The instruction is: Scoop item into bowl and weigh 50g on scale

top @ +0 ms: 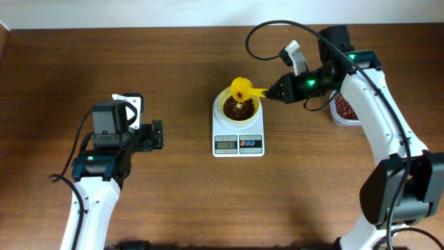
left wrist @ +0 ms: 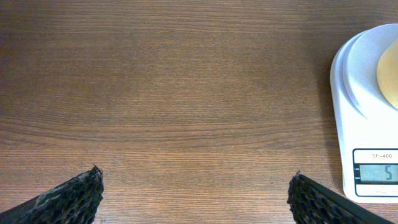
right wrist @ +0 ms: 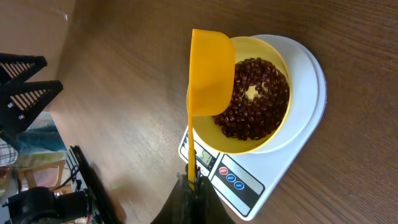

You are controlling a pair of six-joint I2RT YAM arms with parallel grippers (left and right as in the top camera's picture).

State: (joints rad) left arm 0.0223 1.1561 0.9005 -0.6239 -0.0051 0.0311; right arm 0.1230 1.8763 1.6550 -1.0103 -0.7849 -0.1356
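r jaws clamp scoop [top: 241, 88] tipped over bowl [top: 223, 110] w/ beans [right wrist: 255, 102] on scale [top: 238, 144].

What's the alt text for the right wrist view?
A yellow scoop, held by its handle in the right claw, is tipped on its side over a bowl of reddish-brown beans. The bowl sits on a white scale on a wooden table.

Soft, even light fell from above on the worktop [top: 180, 201], leaving only faint, short shadows beside the scale [top: 238, 135]. The overhead view was sharp throughout. From the left wrist the wood grain was crisp and the white scale nearly washed out. From the right wrist the scoop [right wrist: 210, 74] handle blurred close to the lens, and the left background was soft and dim
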